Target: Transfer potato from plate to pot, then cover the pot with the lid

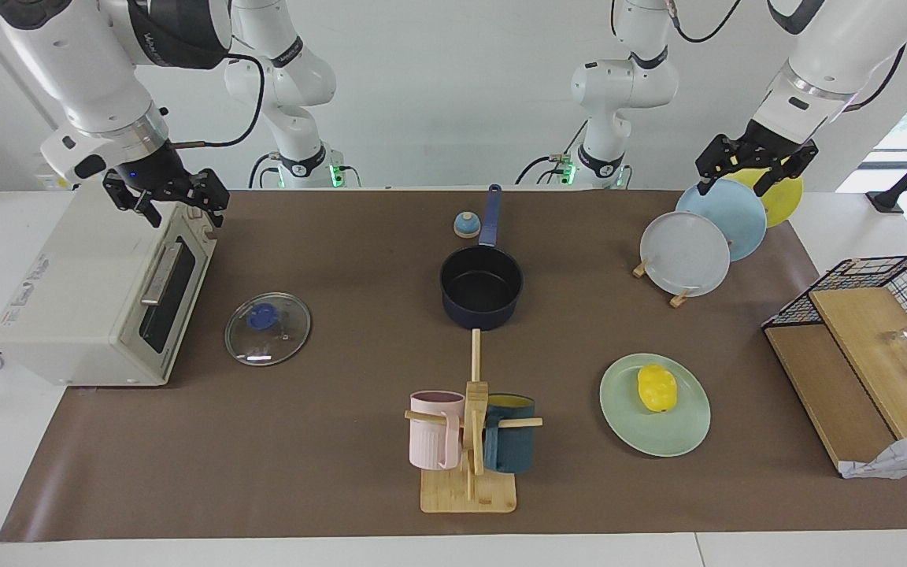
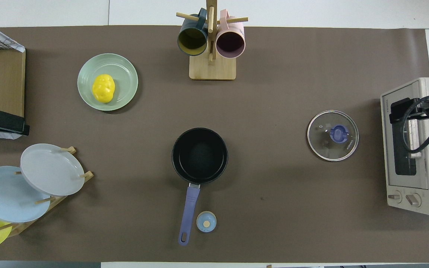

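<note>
You see the potato [image 1: 657, 387] lying on the plate [image 1: 682, 435], the pot [image 1: 481, 287] empty mid-counter, the lid [image 1: 268, 328] beside the toaster oven [image 1: 91, 299]. The left hand [image 1: 753, 169] over the rack plates [image 1: 686, 253] and the right hand [image 1: 166, 201] over the oven hang wide, holding nothing.

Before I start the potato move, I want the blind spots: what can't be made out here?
- Inside the white toaster oven: dark door glass, both views.
- Yellow upright plate: mostly hidden by the light blue plate and left gripper, facing view; cut by the edge, overhead.
- Wire basket: cut by the edge, both views.
</note>
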Robot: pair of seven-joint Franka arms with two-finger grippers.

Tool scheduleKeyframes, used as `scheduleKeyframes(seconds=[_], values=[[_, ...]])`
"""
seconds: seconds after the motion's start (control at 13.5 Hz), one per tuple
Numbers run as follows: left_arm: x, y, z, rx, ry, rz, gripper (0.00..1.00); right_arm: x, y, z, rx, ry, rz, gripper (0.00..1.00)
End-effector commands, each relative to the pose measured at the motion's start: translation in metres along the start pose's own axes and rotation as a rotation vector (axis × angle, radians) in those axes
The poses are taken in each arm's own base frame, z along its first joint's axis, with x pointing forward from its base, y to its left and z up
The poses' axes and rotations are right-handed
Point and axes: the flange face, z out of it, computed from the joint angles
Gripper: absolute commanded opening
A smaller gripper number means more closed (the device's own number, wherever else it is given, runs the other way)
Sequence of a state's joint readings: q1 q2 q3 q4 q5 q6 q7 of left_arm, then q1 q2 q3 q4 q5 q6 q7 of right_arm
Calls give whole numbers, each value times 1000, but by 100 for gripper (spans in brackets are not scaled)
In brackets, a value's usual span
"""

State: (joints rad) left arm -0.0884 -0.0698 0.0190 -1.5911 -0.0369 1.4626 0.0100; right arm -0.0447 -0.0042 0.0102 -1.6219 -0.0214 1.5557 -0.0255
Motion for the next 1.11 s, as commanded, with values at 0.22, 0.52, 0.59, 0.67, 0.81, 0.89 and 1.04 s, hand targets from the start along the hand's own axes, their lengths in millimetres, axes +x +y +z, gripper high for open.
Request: scheduleKeyframes(seconds=[0.22,0.52,0.59,0.67,0.81,0.89,1.04], values=[[-6,4,0,10,12,1,100,3,-3,-2,12,12,3,100],[-5,5,0,10,18,4,100,2,-7,0,7,9,-3,100],[-5,6,-1,11,26,5,100,2,-7,2,8,6,-3,100],[-3,7,-1,11,39,5,100,1,-7,2,10,4,-2,100],[-1,7,4,10,59,2,100,-4,-10,10,9,-14,-15,100],[3,7,7,10,69,2,100,-4,-12,11,9,-12,-38,100],[24,10,24,10,78,8,100,-5,-17,21,13,21,-89,100]])
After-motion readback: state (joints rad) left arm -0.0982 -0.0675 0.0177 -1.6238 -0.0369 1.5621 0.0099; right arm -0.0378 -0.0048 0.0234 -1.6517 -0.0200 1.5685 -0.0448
